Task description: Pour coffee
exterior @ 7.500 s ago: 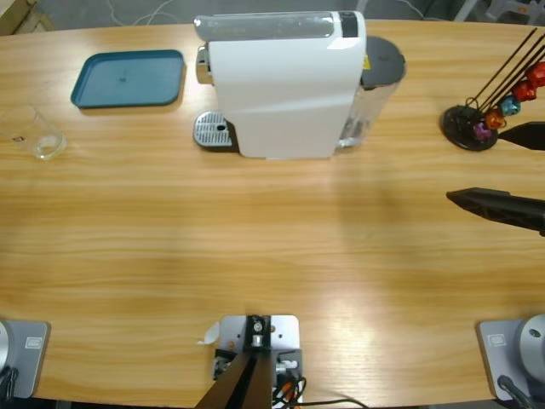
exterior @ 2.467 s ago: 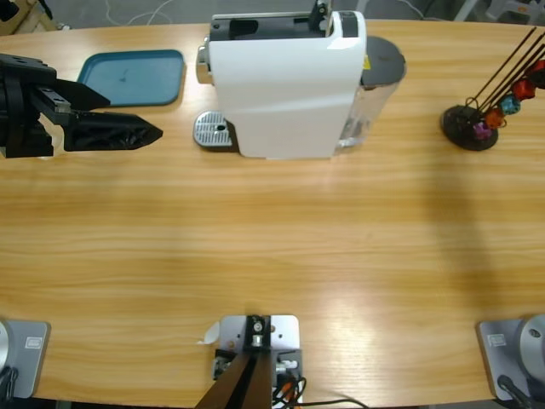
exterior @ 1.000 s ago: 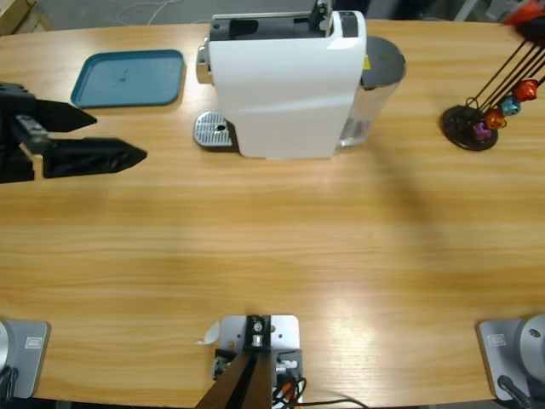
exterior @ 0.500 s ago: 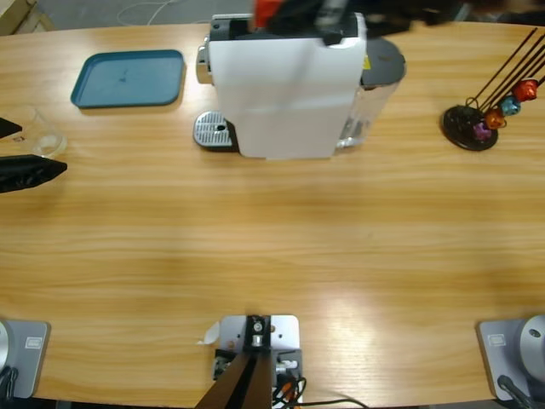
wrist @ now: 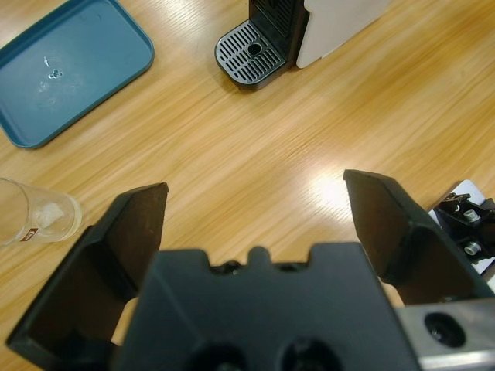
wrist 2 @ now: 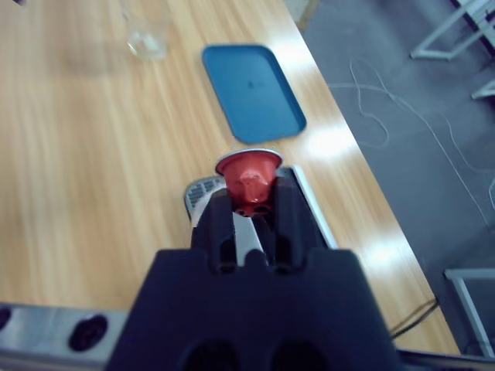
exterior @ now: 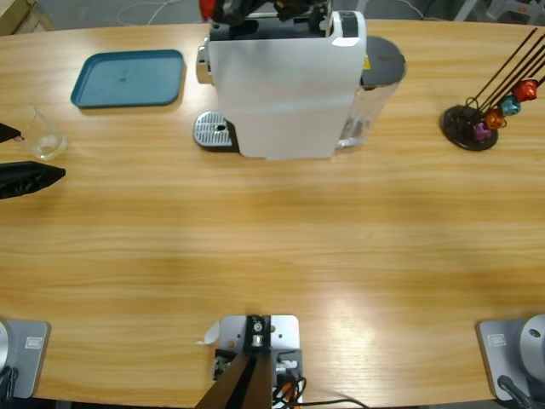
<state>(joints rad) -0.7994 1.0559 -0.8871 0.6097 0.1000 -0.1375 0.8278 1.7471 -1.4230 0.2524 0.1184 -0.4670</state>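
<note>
No coffee shows in any view. A white coffee machine (exterior: 285, 85) stands at the table's back middle, its drip grate (exterior: 213, 130) to the left. My right gripper (exterior: 228, 10) hovers over the machine's top left end, shut on a red capsule (exterior: 209, 8). The right wrist view shows that capsule (wrist 2: 249, 174) pinched at the right gripper (wrist 2: 250, 202). A clear glass (exterior: 39, 136) stands near the left edge. My left gripper (exterior: 41, 154) is open beside it. In the left wrist view the left gripper (wrist: 255, 189) gapes wide, with the glass (wrist: 35, 220) to its left.
A blue tray (exterior: 129, 78) lies at the back left, also seen as the tray (wrist: 69, 66) in the left wrist view. A black wire stand with coloured capsules (exterior: 477, 119) sits at the right. The machine's water tank (exterior: 379, 77) is on its right side.
The right gripper carried the red capsule from the stand side to the machine's top and shifted left. The left gripper drew back to the left edge, uncovering the glass.
</note>
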